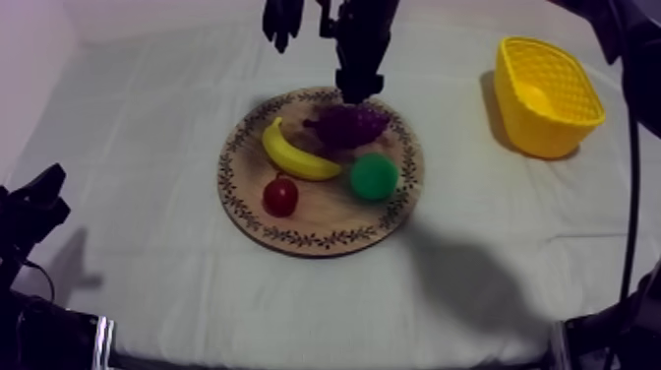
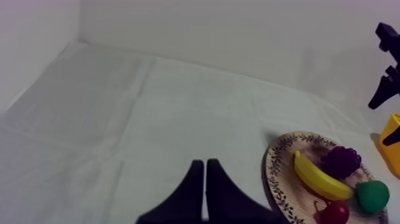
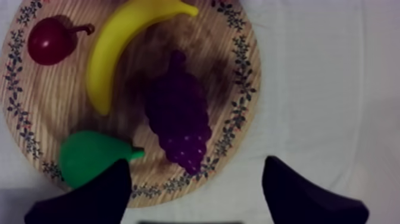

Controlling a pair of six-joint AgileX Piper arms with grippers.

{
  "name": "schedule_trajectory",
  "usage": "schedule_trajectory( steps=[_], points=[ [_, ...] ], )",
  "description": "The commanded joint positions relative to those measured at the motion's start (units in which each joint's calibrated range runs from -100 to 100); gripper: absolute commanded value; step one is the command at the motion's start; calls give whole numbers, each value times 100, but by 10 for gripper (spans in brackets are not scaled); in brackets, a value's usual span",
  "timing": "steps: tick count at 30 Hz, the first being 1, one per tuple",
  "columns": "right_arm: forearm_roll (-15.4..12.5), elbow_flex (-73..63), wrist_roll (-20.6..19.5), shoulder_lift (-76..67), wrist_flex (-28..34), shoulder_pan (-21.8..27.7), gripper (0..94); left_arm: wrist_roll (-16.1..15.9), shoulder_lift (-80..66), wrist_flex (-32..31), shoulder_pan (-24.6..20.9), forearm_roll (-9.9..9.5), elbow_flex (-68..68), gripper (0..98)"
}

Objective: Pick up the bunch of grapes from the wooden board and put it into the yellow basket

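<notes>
A: Top camera: we look down on the table [image 1: 148,256] at a slant, far enough to take in the whole board [image 1: 325,216] and the yellow basket [image 1: 551,138].
B: Left wrist: we sit low, facing across the table toward the board, well off. Right wrist: close above the board, looking straight down.
A: We share the board in all three.

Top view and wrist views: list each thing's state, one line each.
left gripper: shut, at rest
right gripper: open, over the bunch of grapes
bunch of grapes: lying on the wooden board, ungripped
banana: lying on the board
pear: lying on the board
small red fruit: on the board
yellow basket: upright, apart from the board
</notes>
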Motion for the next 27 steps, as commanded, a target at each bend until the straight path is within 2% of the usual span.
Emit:
schedule_trajectory(
  steps=[1,27],
  points=[
    [-10,-4,13,128,-15,3,616,0,0,-2,0,-2,-2,1],
    [-45,-857,191,1804,-226,55,611,0,0,-2,0,-2,-2,1]
  ],
)
